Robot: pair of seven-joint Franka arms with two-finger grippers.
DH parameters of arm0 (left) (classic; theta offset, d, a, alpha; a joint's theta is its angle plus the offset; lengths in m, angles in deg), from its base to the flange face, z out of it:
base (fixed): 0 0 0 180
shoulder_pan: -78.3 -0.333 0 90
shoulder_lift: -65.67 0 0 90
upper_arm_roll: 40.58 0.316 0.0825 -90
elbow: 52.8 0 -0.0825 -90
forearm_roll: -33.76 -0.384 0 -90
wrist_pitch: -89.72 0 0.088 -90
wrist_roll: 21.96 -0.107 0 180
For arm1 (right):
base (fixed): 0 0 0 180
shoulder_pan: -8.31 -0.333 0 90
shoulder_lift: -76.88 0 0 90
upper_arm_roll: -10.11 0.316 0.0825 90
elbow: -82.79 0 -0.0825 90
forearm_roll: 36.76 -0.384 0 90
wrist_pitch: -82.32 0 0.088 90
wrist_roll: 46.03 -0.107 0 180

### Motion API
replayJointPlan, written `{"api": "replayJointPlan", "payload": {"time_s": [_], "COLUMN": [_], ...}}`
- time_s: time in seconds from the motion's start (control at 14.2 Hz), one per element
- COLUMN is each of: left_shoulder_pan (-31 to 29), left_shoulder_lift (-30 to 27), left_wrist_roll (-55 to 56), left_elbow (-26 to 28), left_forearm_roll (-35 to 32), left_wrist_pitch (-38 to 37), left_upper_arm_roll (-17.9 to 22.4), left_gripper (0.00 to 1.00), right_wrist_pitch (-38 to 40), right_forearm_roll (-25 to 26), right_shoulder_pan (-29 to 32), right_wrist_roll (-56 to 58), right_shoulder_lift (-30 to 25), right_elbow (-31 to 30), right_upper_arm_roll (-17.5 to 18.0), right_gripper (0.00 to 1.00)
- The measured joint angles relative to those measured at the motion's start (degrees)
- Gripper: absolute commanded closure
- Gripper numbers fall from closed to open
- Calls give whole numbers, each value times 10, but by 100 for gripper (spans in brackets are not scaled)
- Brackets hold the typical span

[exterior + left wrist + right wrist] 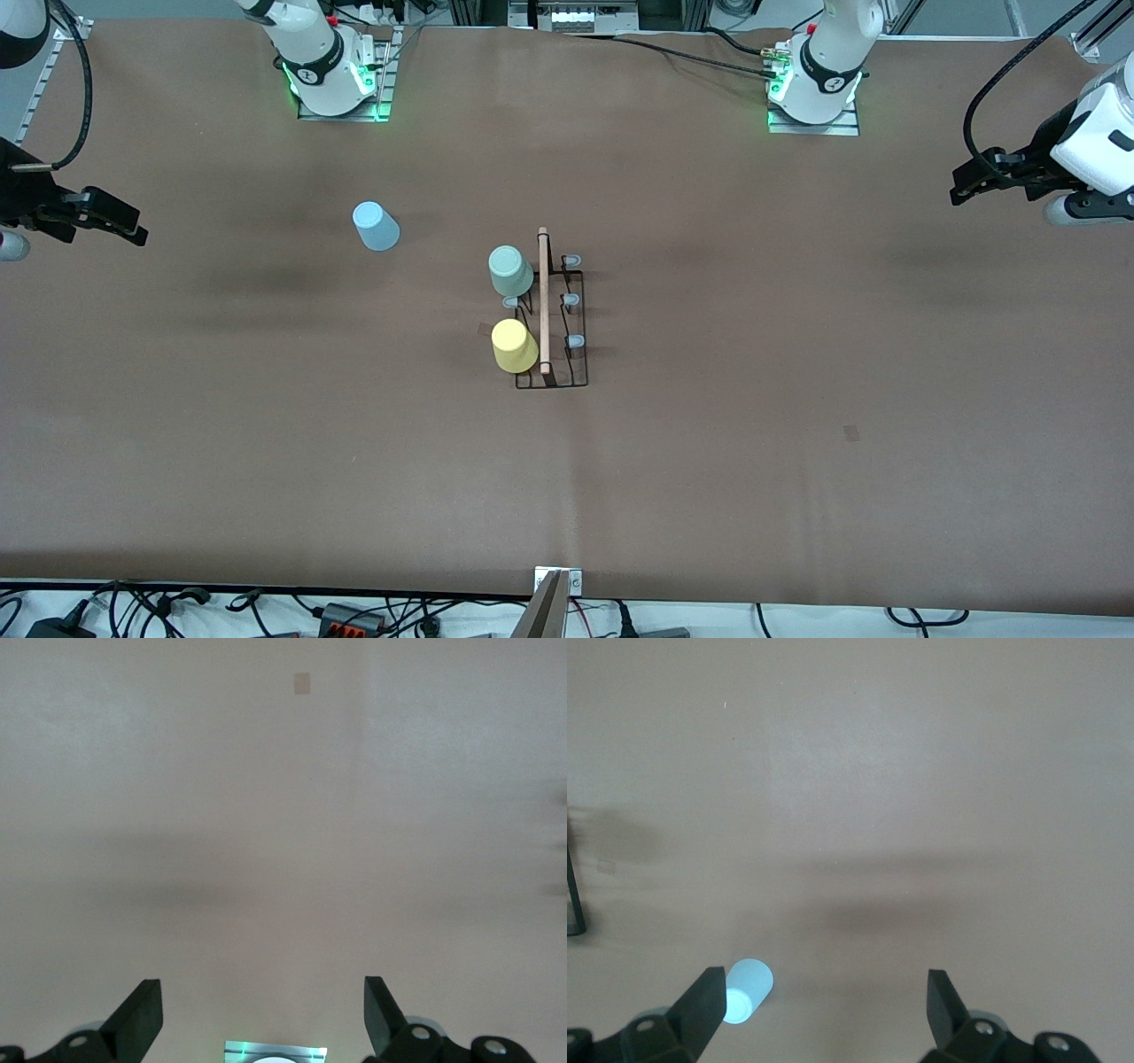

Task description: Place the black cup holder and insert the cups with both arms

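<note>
The black cup holder stands mid-table, its wooden rod handle running toward the front camera. A pale green cup and a yellow cup sit upturned on its pegs along the side toward the right arm's end. The pegs on the other side are bare. A light blue cup stands alone on the table toward the right arm's end. My right gripper hovers open and empty over that end. My left gripper hovers open and empty over the left arm's end.
Both arm bases are bolted along the table's edge farthest from the front camera. A small tape mark lies on the brown cloth. Cables and a metal bracket line the edge nearest that camera.
</note>
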Motion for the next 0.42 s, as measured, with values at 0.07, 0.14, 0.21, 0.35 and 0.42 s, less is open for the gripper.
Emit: {"api": "replayJointPlan", "payload": {"time_s": [0.07, 0.14, 0.21, 0.35, 0.42], "left_shoulder_pan": [0, 0, 0, 0, 0], "left_shoulder_lift": [0, 0, 0, 0, 0], "left_wrist_roll": [0, 0, 0, 0, 0], "left_elbow": [0, 0, 0, 0, 0], "left_forearm_roll": [0, 0, 0, 0, 0], "left_wrist_pitch": [0, 0, 0, 0, 0], "left_upper_arm_roll": [0, 0, 0, 0, 0], "left_gripper": [0, 0, 0, 0, 0], "right_wrist_pitch": [1, 4, 7, 9, 9], "right_forearm_roll": [0, 0, 0, 0, 0], "right_shoulder_pan": [0, 0, 0, -1, -2], "right_wrist_roll": [0, 0, 0, 0, 0], "right_shoulder_lift": [-1, -4, -6, -8, -8], "right_elbow": [0, 0, 0, -1, -2], "right_upper_arm_roll": [0, 0, 0, 0, 0], "right_gripper": [0, 0, 0, 0, 0]}}
